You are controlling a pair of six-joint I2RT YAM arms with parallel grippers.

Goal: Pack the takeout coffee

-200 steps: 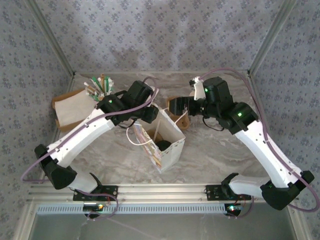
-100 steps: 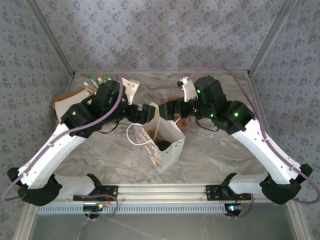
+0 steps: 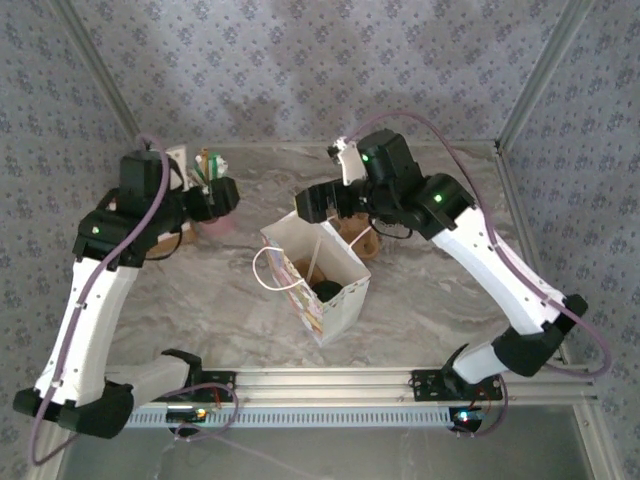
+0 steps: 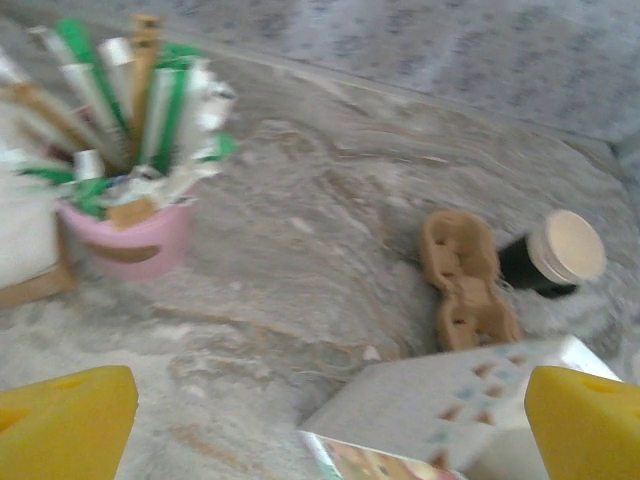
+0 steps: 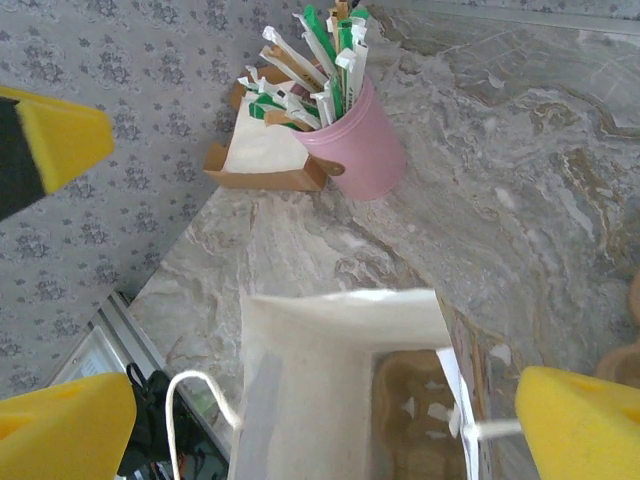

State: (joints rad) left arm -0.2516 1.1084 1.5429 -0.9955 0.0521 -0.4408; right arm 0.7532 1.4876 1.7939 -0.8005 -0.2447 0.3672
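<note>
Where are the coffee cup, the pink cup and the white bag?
coffee cup point(image 4: 562, 248): left wrist view, on its pale round end.
pink cup point(image 5: 365, 145): right wrist view, on its side wall.
white bag point(image 3: 346, 304): top view, on its outer wall.

Matt white paper bag point(image 3: 350, 300), rough brown pulp carrier point(image 4: 462, 290), smooth pink cup point(image 5: 365, 150), all on a marble-look tabletop point(image 3: 440, 290) with a soft sheen.

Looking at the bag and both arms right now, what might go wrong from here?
1. The bag stands unheld, with what looks like the coffee inside. The open right end effector hovers by its rim, so a bump might tip it.
2. The open left end effector sits close to the pink cup of sticks; a careless swing might knock it over.
</note>
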